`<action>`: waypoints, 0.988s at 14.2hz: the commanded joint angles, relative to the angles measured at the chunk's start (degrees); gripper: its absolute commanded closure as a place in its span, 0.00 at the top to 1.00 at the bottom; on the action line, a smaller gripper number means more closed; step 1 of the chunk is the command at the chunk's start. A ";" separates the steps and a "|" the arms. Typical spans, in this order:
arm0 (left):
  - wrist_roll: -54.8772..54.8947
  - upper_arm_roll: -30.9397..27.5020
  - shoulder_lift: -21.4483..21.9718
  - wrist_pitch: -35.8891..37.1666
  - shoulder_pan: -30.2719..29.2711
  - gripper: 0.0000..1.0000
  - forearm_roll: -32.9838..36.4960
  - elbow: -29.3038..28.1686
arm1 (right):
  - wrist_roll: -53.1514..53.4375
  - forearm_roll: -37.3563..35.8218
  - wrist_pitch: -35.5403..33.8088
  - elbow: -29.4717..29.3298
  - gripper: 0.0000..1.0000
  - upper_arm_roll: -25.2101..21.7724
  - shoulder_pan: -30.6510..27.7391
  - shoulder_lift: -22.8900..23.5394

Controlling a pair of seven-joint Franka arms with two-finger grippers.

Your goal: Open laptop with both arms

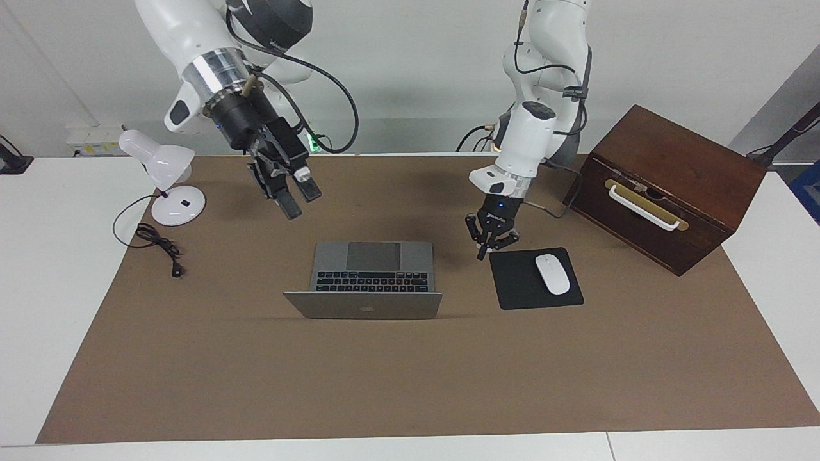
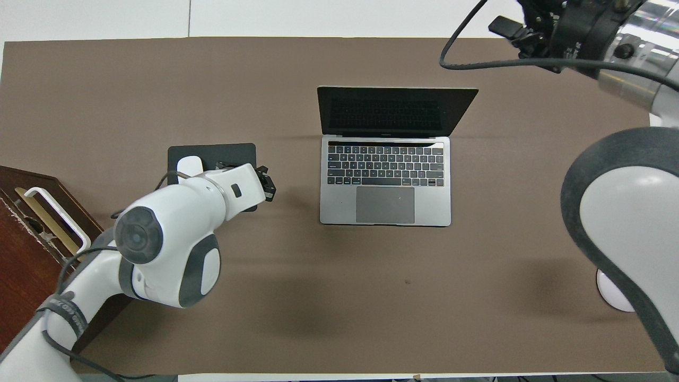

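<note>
The silver-grey laptop [image 1: 371,282] [image 2: 385,159] stands open at the middle of the brown mat, lid upright, black keyboard and grey trackpad showing. Nothing touches it. My right gripper [image 1: 299,198] [image 2: 522,34] hangs open high in the air over bare mat between the laptop and the right arm's end of the table. My left gripper [image 1: 482,251] [image 2: 269,187] is shut on nothing, low over the edge of the black mouse pad [image 1: 522,288] that lies toward the laptop.
A white mouse [image 1: 552,273] lies on the mouse pad. A dark wooden box [image 1: 666,186] with a white handle stands at the left arm's end. A white desk lamp [image 1: 168,173] and its black cord [image 1: 157,243] sit at the right arm's end.
</note>
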State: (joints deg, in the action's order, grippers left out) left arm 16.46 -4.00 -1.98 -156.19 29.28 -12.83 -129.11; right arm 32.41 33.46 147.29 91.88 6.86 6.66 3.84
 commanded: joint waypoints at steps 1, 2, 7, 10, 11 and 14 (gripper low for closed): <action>3.31 0.49 0.48 16.65 -5.97 0.00 3.14 10.60 | -8.74 -2.96 -0.52 -5.38 1.00 -1.66 -1.03 1.87; 3.49 0.49 1.09 21.49 -7.99 0.00 4.99 13.68 | -11.73 -5.23 -0.43 -6.09 1.00 -2.45 -1.73 2.04; 4.28 0.49 7.68 32.51 -17.57 1.00 6.33 16.70 | -25.53 -19.73 -12.61 -12.85 1.00 -3.69 -5.87 3.71; 4.02 0.40 10.93 35.15 -22.50 1.00 6.42 16.70 | -27.40 -29.04 -29.55 -15.06 1.00 -3.78 -6.22 3.28; 3.93 0.23 11.46 36.20 -24.25 1.00 6.42 16.96 | -27.40 -32.29 -35.79 -15.33 1.00 -3.69 -6.22 3.02; 2.36 0.40 11.38 44.70 -28.83 1.00 6.76 22.48 | -29.94 -34.52 -49.43 -14.28 1.00 -3.51 -8.06 -0.76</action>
State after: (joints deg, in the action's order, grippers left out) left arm 20.43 -4.33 9.68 -118.04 3.11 -7.47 -110.74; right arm 5.74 0.23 104.80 77.43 2.76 0.62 5.32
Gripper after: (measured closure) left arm 0.000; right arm 0.000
